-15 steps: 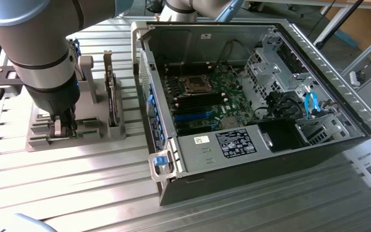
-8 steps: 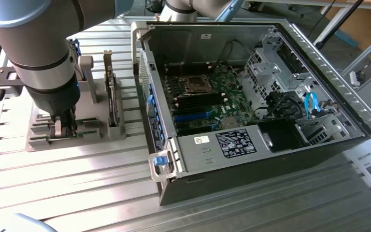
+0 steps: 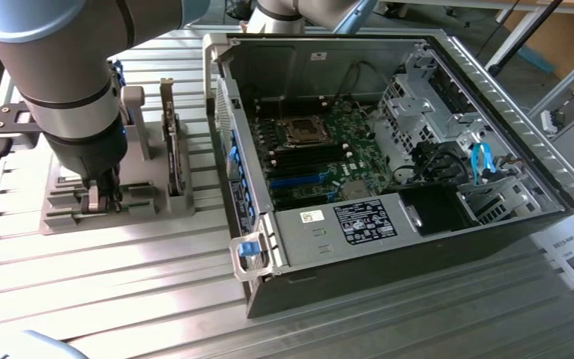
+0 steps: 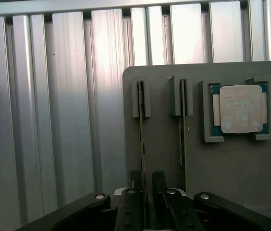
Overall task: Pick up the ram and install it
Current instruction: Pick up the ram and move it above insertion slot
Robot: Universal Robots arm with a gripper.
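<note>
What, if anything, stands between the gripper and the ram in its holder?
Nothing visible does. The open gripper straddles the ram, which stands on edge in the gray holder, one finger on each side. The second thin board and the CPU chip sit off to one side, clear of it.

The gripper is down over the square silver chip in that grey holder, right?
No: in the grey holder the open gripper straddles the ram, a thin stick on edge; the silver chip sits apart in its nest. The wrist view shows it.
</note>
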